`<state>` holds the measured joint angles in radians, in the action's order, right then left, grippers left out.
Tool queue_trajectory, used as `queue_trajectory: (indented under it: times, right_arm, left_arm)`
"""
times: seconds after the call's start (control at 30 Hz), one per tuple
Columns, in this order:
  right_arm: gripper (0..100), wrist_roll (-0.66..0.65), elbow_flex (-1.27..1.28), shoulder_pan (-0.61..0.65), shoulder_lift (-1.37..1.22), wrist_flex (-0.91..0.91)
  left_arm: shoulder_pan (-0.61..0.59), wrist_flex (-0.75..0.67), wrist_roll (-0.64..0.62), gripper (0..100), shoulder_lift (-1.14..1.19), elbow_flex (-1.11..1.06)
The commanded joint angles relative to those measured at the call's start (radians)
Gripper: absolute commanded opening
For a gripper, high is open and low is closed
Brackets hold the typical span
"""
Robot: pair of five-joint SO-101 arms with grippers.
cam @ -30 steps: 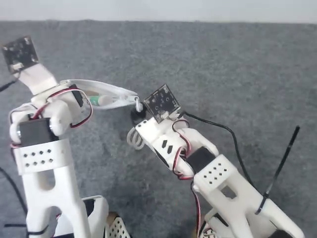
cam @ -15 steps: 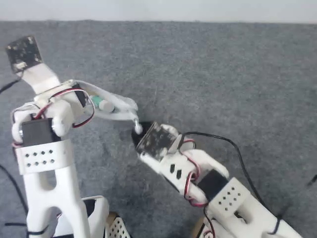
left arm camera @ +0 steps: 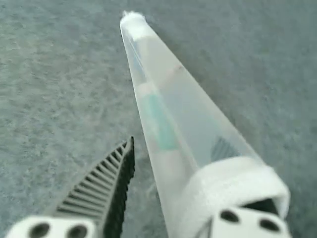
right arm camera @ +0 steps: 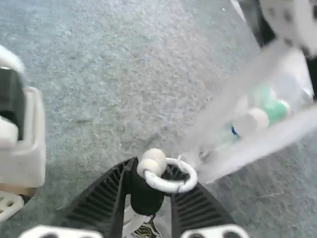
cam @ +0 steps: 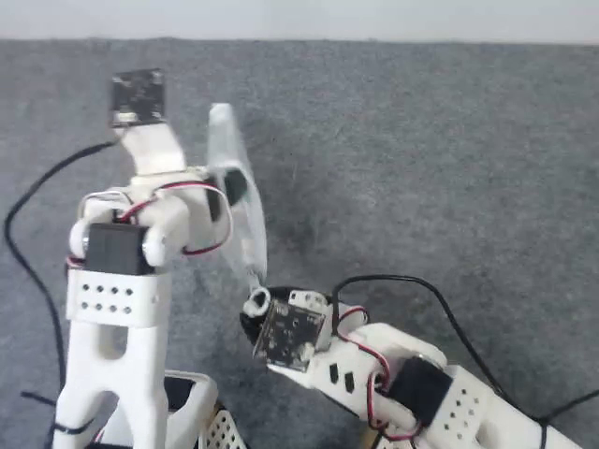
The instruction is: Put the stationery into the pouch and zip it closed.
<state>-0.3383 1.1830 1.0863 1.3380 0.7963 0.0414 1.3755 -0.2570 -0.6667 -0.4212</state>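
A clear pouch (cam: 241, 201) hangs in the air, stretched from far to near between the two arms. My left gripper (cam: 227, 185) is opening at its side; in the left wrist view the pouch (left arm camera: 166, 114) runs away from the gripper (left arm camera: 183, 166) with a green item inside. My right gripper (cam: 254, 311) sits at the pouch's near end, shut on the zipper pull (cam: 258, 299). The right wrist view has the white bead and ring of the zipper pull (right arm camera: 162, 174) between the black fingers (right arm camera: 106, 191), and green and white stationery (right arm camera: 262, 106) inside the pouch (right arm camera: 277, 134).
Grey carpet-like table top (cam: 449, 150) lies open to the right and at the back. A black cable (cam: 440, 304) loops over the right arm. The left arm's white base (cam: 112, 374) stands at the front left, and a white part of that arm shows at the left of the right wrist view.
The left arm swung right and turned the pouch from lying crosswise to running far-to-near. The right gripper pulled back toward the front edge with the zipper pull.
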Motion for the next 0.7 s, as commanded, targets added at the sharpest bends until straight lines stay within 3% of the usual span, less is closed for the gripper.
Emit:
queue_trajectory:
  times: [0.0,0.27,0.43,0.67]
  right_arm:
    - [0.6,-0.011,-0.018,0.024,0.071,0.016]
    - [0.6,-0.008,-0.018,0.021,0.094,0.012]
    - [0.6,-0.005,-0.018,0.015,0.094,0.005]
    - [0.6,-0.002,-0.055,-0.120,0.094,-0.022]
  left_arm:
    - [0.066,0.043,0.058,28,-0.072,0.051]
    - [0.157,0.137,0.239,29,-0.199,0.048]
    - [0.158,0.143,0.287,28,-0.304,0.016]
    - [0.155,0.138,0.298,28,-0.460,-0.022]
